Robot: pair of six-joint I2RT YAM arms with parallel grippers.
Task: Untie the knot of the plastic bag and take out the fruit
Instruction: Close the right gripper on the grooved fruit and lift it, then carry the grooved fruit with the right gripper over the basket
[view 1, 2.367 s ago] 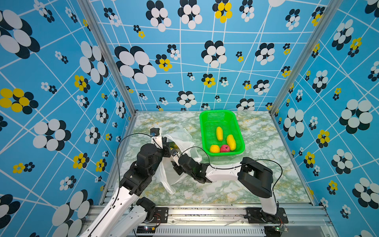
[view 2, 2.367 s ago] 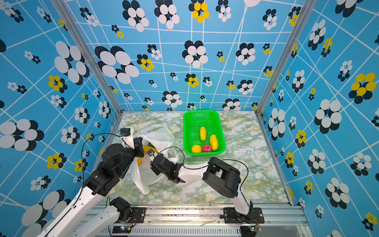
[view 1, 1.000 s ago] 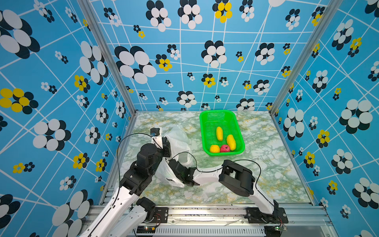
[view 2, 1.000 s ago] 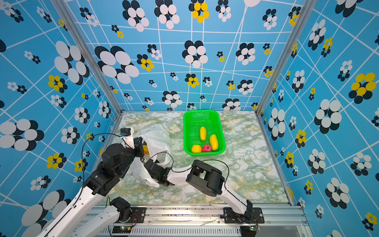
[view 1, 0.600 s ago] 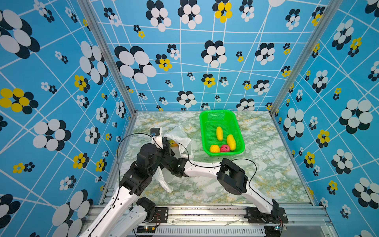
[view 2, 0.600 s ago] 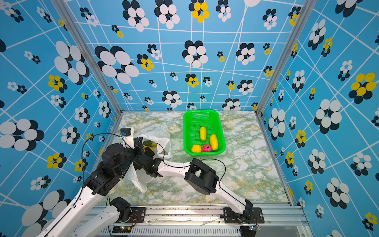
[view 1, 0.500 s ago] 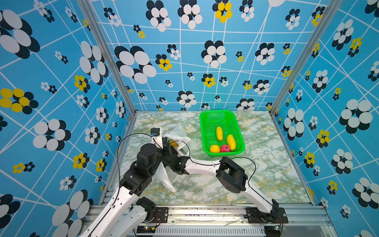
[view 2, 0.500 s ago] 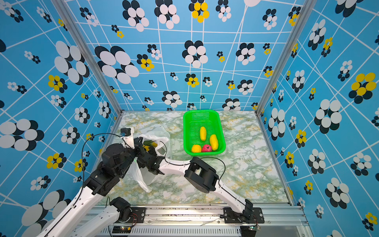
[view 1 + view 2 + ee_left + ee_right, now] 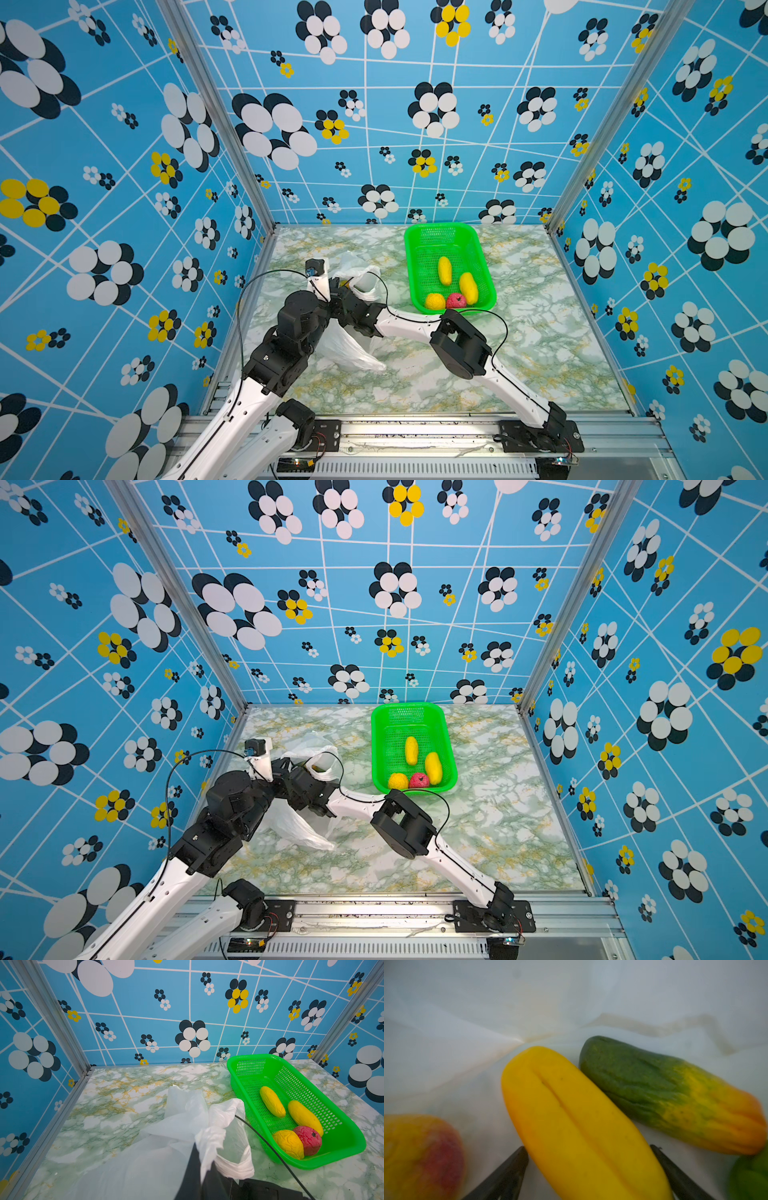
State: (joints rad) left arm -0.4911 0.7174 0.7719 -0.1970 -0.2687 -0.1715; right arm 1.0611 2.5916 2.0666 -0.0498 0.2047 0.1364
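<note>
inside the plastic bag: a yellow fruit, a green-orange fruit just beside it, a red-orange fruit apart. right gripper deep in the bag, jaws wide, one on each side of the yellow fruit; contact unclear. left gripper pinched tight on bunched bag film. bag on the tabletop, left of a green basket with four more fruits.

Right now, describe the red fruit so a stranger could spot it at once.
Find the green basket on the marble table. At its near end the red fruit sits between an orange fruit and a yellow one; it alone is red.
</note>
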